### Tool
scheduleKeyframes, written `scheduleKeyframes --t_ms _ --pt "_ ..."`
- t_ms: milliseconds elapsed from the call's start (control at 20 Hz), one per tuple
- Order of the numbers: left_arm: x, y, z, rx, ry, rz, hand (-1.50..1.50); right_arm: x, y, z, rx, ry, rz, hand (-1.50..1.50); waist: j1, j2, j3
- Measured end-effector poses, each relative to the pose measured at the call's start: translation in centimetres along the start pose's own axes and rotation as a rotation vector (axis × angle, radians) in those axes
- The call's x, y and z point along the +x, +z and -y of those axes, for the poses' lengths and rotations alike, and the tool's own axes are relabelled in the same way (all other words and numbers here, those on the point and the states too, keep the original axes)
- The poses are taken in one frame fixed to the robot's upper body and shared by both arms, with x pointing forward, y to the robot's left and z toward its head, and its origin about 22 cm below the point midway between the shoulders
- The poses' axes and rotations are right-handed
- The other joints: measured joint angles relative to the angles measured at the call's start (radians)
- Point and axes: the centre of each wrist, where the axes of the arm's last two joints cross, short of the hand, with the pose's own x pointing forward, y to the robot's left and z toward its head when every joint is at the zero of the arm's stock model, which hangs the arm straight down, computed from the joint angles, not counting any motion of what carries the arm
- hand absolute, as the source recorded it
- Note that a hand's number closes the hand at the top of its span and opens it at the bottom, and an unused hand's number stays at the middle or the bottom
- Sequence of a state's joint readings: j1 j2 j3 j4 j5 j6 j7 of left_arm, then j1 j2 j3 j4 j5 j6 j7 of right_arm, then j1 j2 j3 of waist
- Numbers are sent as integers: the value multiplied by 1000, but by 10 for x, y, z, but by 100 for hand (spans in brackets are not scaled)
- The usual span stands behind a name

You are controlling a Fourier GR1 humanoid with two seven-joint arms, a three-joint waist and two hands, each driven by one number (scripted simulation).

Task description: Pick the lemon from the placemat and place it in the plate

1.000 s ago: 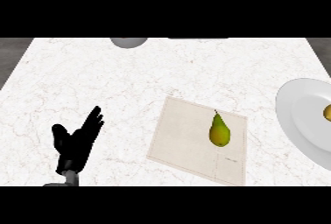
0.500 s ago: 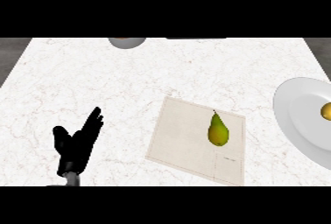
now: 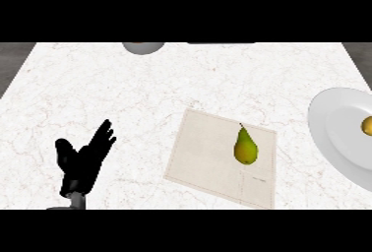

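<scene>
Lemon (image 3: 367, 126) is what I take the small yellow-orange round thing to be, cut off by the right border of my view; it lies inside the white plate (image 3: 330, 129), which sits at the right edge of the tabletop (image 3: 181, 78). I see only a part of this fruit, so I cannot be sure of its shape.

On the beige placemat (image 3: 203, 162), which lies a little right of the middle and toward the near edge of the tabletop, turned at a slight angle, I see a yellow-green pear (image 3: 245, 146). It lies on the right half of the placemat with its thin stem end pointing toward the far edge. The pear and the plate are apart, with bare marble between the placemat and the plate rim.

My left hand (image 3: 81, 160) shows near the near-left corner of the tabletop, fingers straight and pointing up and a little to the right, holding nothing, well apart from the placemat. The right hand does not show in my view.

At the far edge, left of the middle, I see the lower part of a grey round object (image 3: 142, 47).
</scene>
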State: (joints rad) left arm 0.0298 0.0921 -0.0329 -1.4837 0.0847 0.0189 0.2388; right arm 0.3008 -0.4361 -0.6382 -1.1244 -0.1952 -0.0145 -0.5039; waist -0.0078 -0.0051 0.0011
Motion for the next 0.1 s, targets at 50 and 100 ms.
scheduleKeyframes --t_ms 50,100 --pt "1 -2 -2 -1 0 -1 0 0 6 1 3 6 0 -150 0 0 0" --pt "-1 -4 -4 -2 -2 2 0 2 12 3 4 14 -2 -150 0 0 1"
